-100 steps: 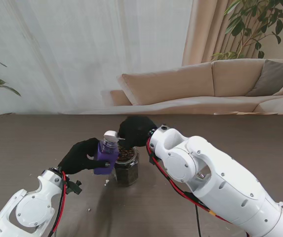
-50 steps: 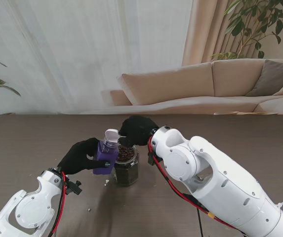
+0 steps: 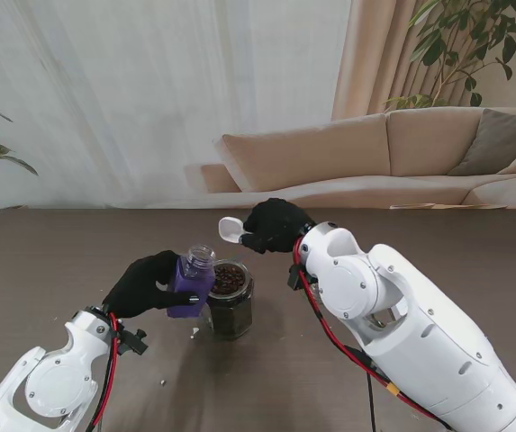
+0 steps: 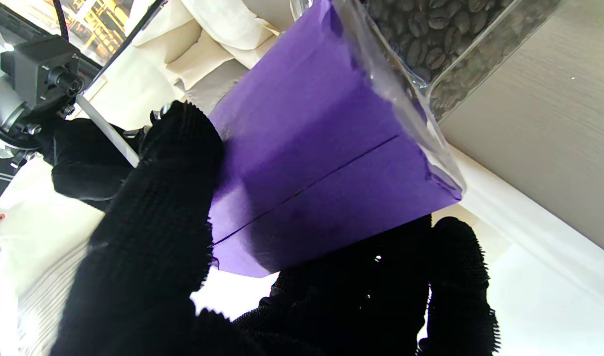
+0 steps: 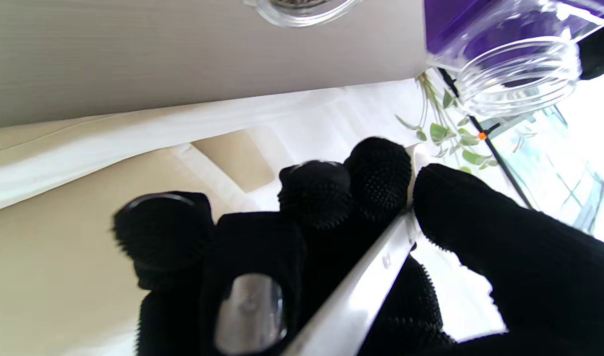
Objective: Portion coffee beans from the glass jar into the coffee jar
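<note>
Since a second ago, my right hand (image 3: 276, 225) is lifting the white scoop (image 3: 230, 229) away rightward, still pinching it; left hand (image 3: 145, 283) is gripping the tilted purple bottle (image 3: 192, 283) against the bean jar (image 3: 230, 301).

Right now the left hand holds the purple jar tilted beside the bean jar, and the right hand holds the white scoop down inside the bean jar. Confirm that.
Not quite. The left hand does hold the purple jar tilted beside the bean jar. But the right hand holds the white scoop lifted clear of the bean jar, farther from me, as the stand view shows.
</note>
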